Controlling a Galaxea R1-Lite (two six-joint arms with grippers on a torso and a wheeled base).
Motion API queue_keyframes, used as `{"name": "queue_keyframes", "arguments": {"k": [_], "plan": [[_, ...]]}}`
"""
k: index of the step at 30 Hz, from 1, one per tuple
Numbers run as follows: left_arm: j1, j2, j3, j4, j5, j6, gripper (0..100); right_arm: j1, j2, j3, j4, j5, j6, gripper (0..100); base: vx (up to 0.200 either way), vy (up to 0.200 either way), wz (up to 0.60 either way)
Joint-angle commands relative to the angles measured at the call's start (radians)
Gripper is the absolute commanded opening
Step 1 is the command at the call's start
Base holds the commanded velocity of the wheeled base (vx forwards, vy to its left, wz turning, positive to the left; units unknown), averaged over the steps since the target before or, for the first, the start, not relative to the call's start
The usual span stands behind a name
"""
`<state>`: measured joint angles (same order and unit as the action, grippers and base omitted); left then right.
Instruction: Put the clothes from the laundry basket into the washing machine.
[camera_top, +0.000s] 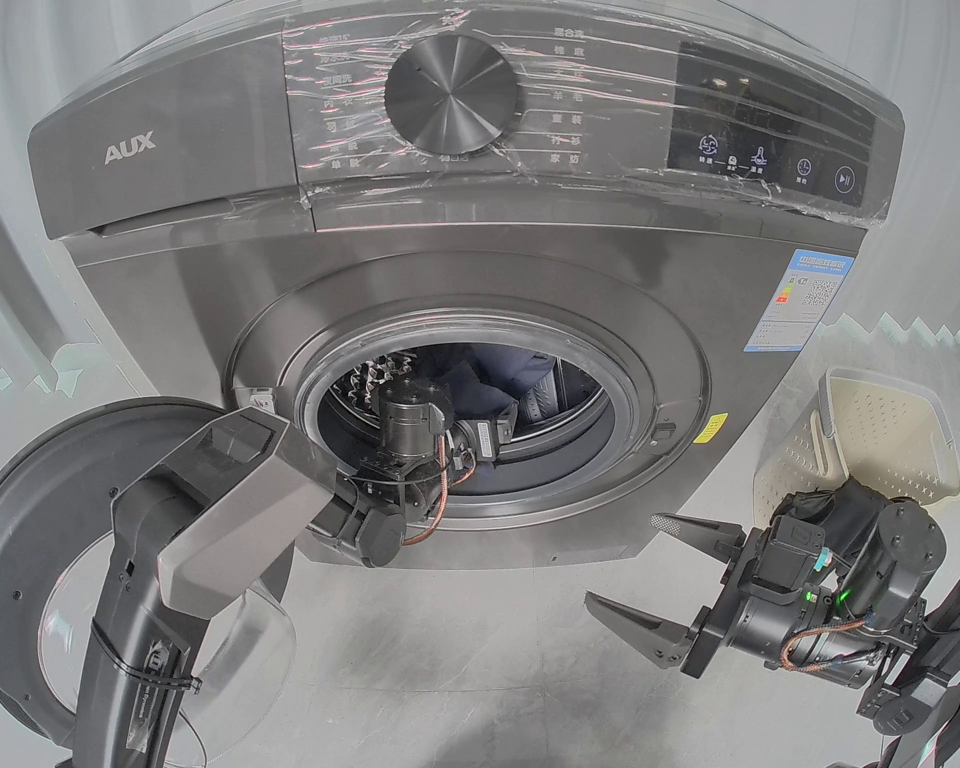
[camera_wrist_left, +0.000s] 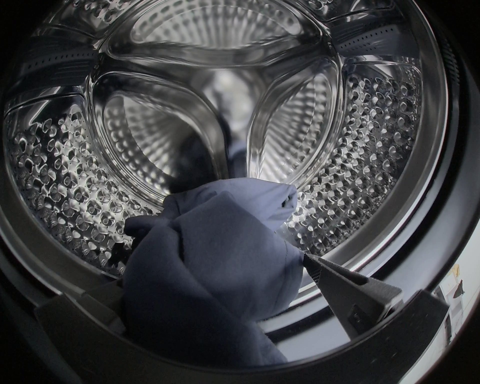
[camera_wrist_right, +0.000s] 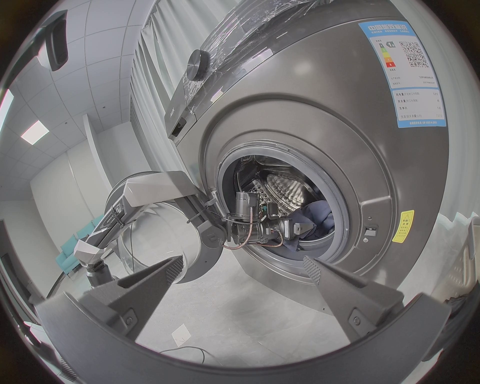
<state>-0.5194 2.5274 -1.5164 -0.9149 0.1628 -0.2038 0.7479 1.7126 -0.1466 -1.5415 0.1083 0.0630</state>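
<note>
The grey washing machine (camera_top: 500, 270) stands with its round port open. My left gripper (camera_top: 503, 425) is inside the port, just past the rim. In the left wrist view its fingers (camera_wrist_left: 350, 295) stand apart, so it is open, and a dark blue garment (camera_wrist_left: 220, 260) bulges between them and hides one finger. The same garment (camera_top: 480, 380) lies at the mouth of the steel drum (camera_wrist_left: 150, 125). My right gripper (camera_top: 622, 560) hangs open and empty low on the right, in front of the cream laundry basket (camera_top: 880, 430). From the right wrist view I see the left gripper (camera_wrist_right: 295, 230) beside the blue garment (camera_wrist_right: 315, 220).
The machine's door (camera_top: 60, 520) is swung wide open on the left, close beside my left arm. Something dark sits in the basket behind my right wrist. Bare grey floor (camera_top: 480, 650) stretches in front of the machine between the two arms.
</note>
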Motion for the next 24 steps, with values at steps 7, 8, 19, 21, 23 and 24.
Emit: {"name": "queue_keyframes", "arguments": {"k": [7, 8, 19, 21, 23, 24], "plan": [[-0.028, -0.136, 0.182, 0.019, -0.003, 0.037, 100, 0.018, -0.010, -0.002, 0.000, -0.002, 0.000, 100, 0.000, 0.000, 0.00], [-0.027, -0.133, 0.180, 0.019, -0.003, 0.037, 100, 0.018, -0.010, -0.001, 0.000, -0.002, 0.000, 100, 0.000, 0.000, 0.00], [-0.010, 0.005, 0.016, 0.030, -0.002, 0.057, 0, 0.018, -0.019, -0.002, 0.000, -0.002, -0.002, 100, 0.000, 0.000, 0.00], [-0.011, 0.017, -0.016, 0.044, 0.000, 0.055, 0, 0.018, -0.019, -0.002, 0.000, -0.002, -0.002, 100, 0.000, 0.000, 0.00], [-0.010, 0.022, -0.030, 0.050, 0.000, 0.053, 0, 0.018, -0.019, -0.002, 0.000, -0.002, -0.002, 100, 0.000, 0.000, 0.00], [-0.010, 0.034, -0.062, 0.056, 0.003, 0.052, 0, 0.018, -0.019, -0.002, 0.000, -0.002, -0.002, 100, 0.000, 0.000, 0.00]]}}
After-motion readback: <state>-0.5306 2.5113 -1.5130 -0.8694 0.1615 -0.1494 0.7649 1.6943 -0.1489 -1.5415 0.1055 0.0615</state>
